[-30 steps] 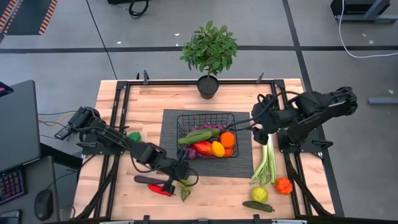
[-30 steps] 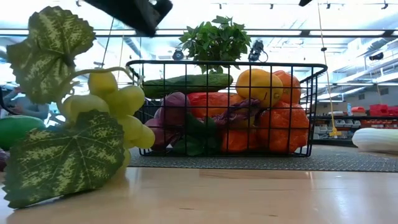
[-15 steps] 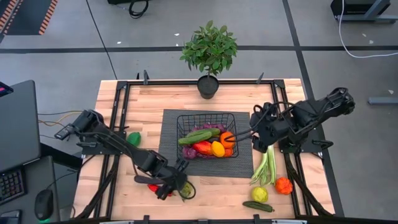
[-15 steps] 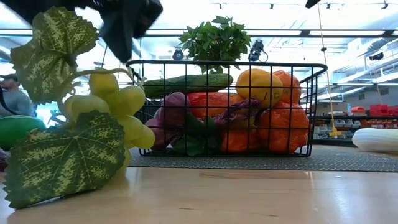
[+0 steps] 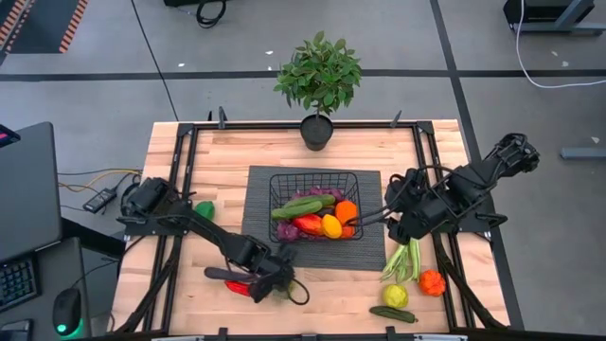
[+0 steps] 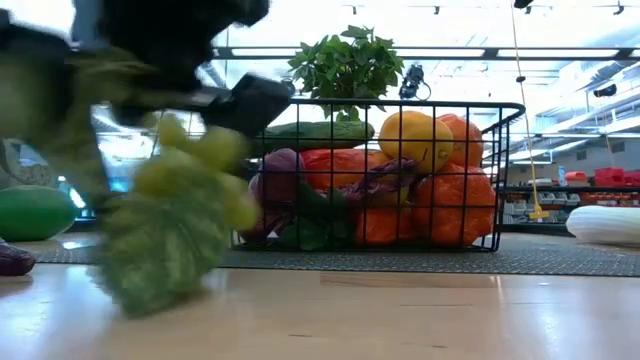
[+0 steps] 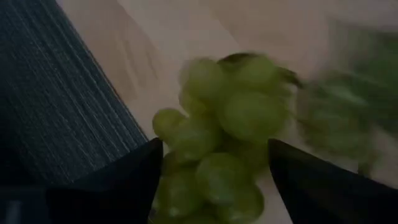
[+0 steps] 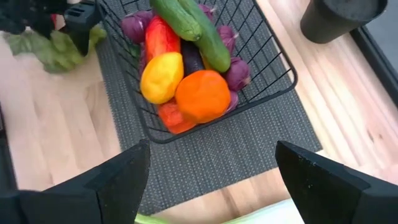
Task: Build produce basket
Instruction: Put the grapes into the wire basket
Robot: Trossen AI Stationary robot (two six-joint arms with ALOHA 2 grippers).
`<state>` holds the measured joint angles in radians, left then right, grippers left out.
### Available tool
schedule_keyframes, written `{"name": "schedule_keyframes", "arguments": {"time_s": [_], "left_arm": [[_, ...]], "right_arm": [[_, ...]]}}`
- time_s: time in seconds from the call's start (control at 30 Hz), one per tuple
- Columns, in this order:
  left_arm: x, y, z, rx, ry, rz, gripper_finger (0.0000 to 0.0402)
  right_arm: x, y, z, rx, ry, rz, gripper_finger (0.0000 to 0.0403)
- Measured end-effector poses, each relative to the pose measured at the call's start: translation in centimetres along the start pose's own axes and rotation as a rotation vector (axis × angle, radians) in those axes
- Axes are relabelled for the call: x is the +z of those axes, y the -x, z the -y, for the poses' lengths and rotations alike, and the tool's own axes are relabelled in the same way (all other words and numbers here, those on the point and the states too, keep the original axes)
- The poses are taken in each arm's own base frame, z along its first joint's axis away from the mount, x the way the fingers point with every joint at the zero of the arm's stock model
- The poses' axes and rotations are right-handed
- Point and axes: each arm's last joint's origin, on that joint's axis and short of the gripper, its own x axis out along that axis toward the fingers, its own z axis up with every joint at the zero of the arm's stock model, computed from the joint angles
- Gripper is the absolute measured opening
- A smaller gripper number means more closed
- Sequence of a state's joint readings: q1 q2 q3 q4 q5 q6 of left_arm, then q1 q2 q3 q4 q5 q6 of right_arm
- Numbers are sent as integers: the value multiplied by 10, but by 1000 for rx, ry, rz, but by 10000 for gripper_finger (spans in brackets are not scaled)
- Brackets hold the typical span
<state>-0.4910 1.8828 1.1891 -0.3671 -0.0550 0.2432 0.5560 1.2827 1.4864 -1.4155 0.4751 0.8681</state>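
The black wire basket (image 5: pixel 312 180) stands on a dark ribbed mat (image 5: pixel 256 223) and holds cucumber, orange, lemon, red pepper and purple onions. A bunch of green grapes (image 7: pixel 224 134) with leaves lies on the wood near the table's near edge. My left gripper (image 5: pixel 280 280) is down over it, open, one finger on each side (image 7: pixel 214 146). My right gripper (image 5: pixel 383 216) hangs open beside the basket's right side (image 8: pixel 212 146), above the pale-green leek (image 5: pixel 407 258), with nothing between its fingers. My left gripper comes slanting down from above onto the green grape bunch (image 6: pixel 190 170), which fills the gap between the two open fingers (image 7: pixel 130 177). The bunch rests on the wood and shows blurred. Whether the fingers touch the grapes I cannot tell.
A red pepper (image 5: pixel 241 287) and an eggplant (image 5: pixel 222 275) lie left of the grapes, and a green piece (image 5: pixel 204 208) lies farther left. An orange (image 5: pixel 433 281), a yellow-green fruit (image 5: pixel 395 296) and a cucumber (image 5: pixel 391 314) lie near the leek. A potted plant (image 5: pixel 317 80) stands at the far edge.
My left gripper has opened, gone toward the table's near edge and dropped onto the green grapes. The bunch has shifted: its upper leaf has sunk and the grapes lean over. My right gripper has drifted a little toward the near edge, still open.
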Motion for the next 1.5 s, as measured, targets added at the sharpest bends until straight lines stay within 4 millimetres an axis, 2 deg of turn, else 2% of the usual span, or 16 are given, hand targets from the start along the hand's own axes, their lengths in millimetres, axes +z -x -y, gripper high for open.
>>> {"name": "schedule_keyframes", "arguments": {"time_s": [0.17, 0.37, 0.57, 0.7, 0.93, 1.03, 1.17, 1.3, 1.5], "left_arm": [[-7, -9, 3, -42, 1, -58, 254], [-1, 0, 1, -30, 12, -13, 192], [22, 21, -6, -7, 46, 40, 113], [44, 44, -20, 37, 68, 66, 94], [66, 87, -66, 243, 239, 75, 103], [62, 99, -90, 302, 355, 59, 104], [47, 103, -119, 327, 523, 26, 116], [33, 103, -131, 292, 574, -37, 156], [25, 109, -126, 236, 586, -113, 239]], "right_arm": [[-4, 2, -5, 13, -17, 1, 348], [-7, 2, -11, 19, -6, 7, 348], [-9, 3, -13, 24, -9, 4, 348], [-9, 3, -13, 23, -8, 3, 348], [-10, 3, -13, 27, -4, -7, 348], [-12, 4, -15, 33, 7, -7, 348], [-15, 6, -17, 37, 28, 2, 348], [-20, 9, -18, 28, 57, 2, 348], [-25, 11, -15, -33, 74, 22, 348]]}}
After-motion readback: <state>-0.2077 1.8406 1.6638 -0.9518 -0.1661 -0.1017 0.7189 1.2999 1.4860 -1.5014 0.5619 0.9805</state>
